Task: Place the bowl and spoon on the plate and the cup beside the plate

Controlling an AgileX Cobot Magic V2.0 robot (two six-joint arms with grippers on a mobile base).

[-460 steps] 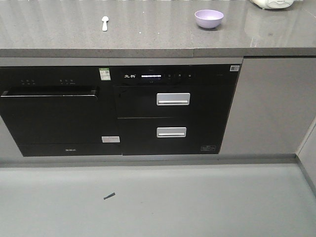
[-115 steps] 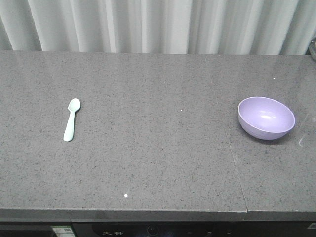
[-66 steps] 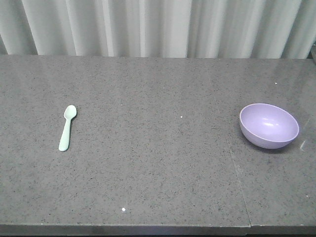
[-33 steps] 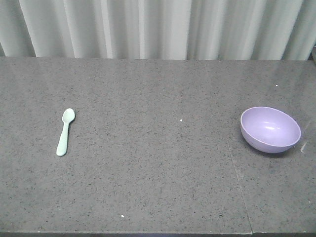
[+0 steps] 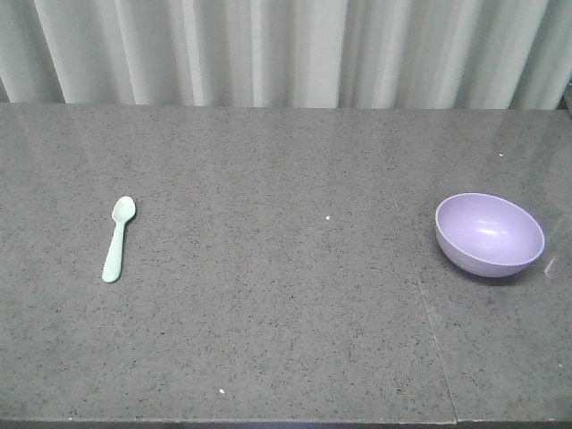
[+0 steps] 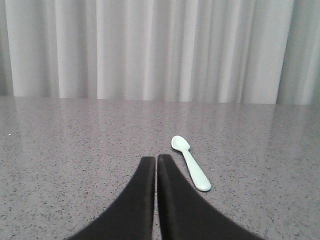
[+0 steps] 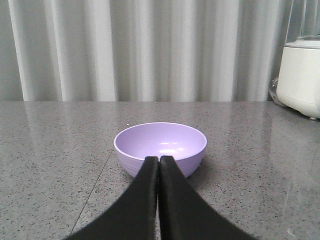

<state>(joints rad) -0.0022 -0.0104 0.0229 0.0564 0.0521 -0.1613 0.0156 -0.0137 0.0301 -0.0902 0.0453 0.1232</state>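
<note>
A lavender bowl (image 5: 489, 234) stands upright on the right of the grey stone counter (image 5: 286, 313). A pale mint spoon (image 5: 117, 238) lies flat on the left, bowl end away from me. In the left wrist view the spoon (image 6: 190, 162) lies just right of and beyond my left gripper (image 6: 156, 158), which is shut with nothing in it. In the right wrist view the bowl (image 7: 160, 148) sits straight ahead of my right gripper (image 7: 159, 159), also shut and empty. The plate and the cup are out of view. Neither gripper shows in the front view.
White pleated curtains (image 5: 286, 49) hang behind the counter. A white appliance (image 7: 301, 75) stands at the far right on the counter. A seam (image 5: 429, 313) runs through the countertop left of the bowl.
The front view rose from the cabinet fronts to the countertop and has settled; since half a second ago nothing has moved. Spoon and bowl lie where they were.
</note>
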